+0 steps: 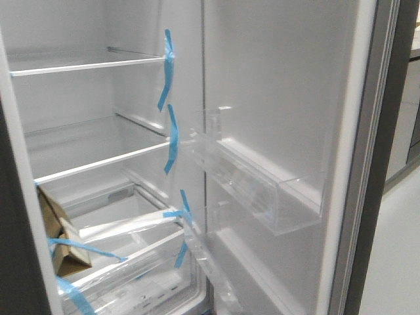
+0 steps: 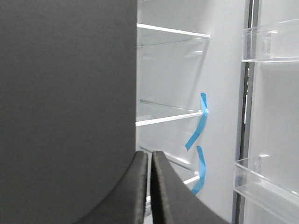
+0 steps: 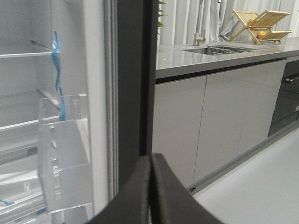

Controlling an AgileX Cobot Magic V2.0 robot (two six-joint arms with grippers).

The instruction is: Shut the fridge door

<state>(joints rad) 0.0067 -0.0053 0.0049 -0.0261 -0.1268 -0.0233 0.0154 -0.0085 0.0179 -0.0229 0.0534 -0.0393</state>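
The fridge door (image 1: 282, 98) stands open on the right of the front view, its white inside and a clear shelf bin (image 1: 262, 177) facing me. Neither gripper shows in that view. In the right wrist view my right gripper (image 3: 150, 161) is shut and empty, its tips just in front of the door's dark grey edge (image 3: 135, 84); I cannot tell if they touch. In the left wrist view my left gripper (image 2: 150, 156) is shut and empty beside a dark grey panel (image 2: 65, 107), with the door (image 2: 275, 116) further off.
The fridge holds glass shelves (image 1: 98, 65), blue tape strips (image 1: 169, 65) and a cardboard box (image 1: 59, 243). Beyond the door are glossy grey cabinet doors (image 3: 219, 121), a countertop (image 3: 224, 53) with a wooden dish rack (image 3: 261, 23), and pale floor (image 3: 261, 186).
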